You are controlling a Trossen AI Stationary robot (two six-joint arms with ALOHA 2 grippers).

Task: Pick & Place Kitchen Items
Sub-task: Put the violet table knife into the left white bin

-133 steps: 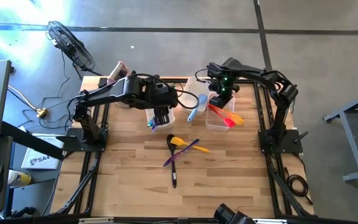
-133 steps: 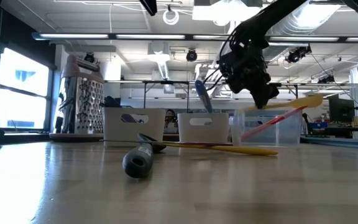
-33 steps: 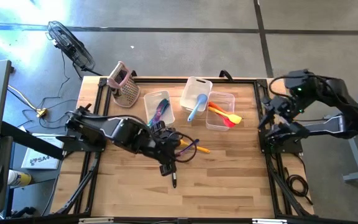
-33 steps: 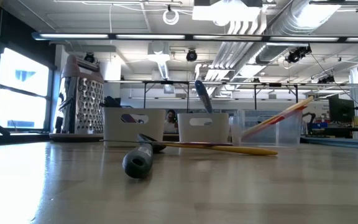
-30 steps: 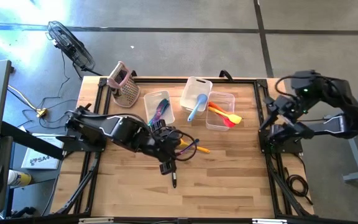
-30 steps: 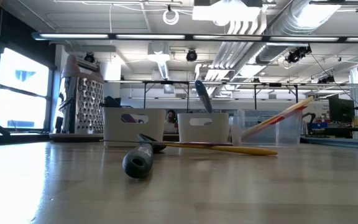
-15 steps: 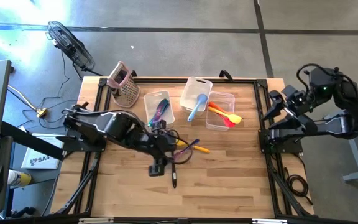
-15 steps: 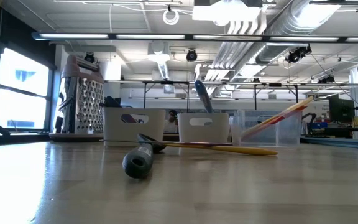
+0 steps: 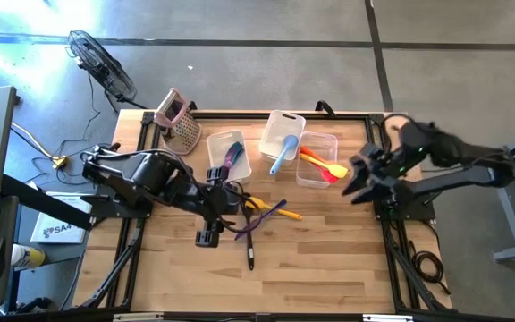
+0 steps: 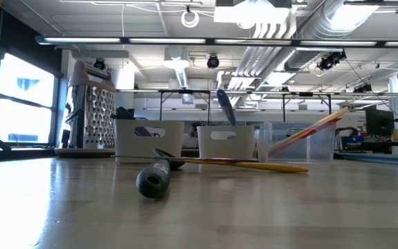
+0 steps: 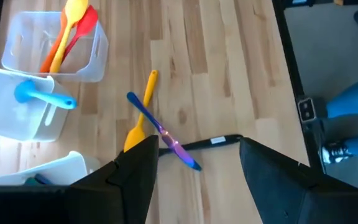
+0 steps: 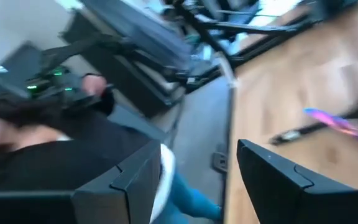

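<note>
Three slim utensils lie crossed at mid-table: a yellow spatula, a purple one and a black one, whose handle end faces the low view. More utensils stand in three clear tubs: purple and blue, a blue spoon, orange and red. My left gripper hovers open just left of the crossed three. My right gripper is open above the table's right edge.
The pink-topped grater stands at the far left corner. The tubs line the far side. A person in a dark top and blue jeans shows beyond the table in the right wrist view. Bare wood lies near.
My left gripper has drawn away from the black utensil toward the table's left edge, staying open. My right arm has swung in from outside the right edge toward the table, its gripper now beside the right tub. The utensils have not moved.
</note>
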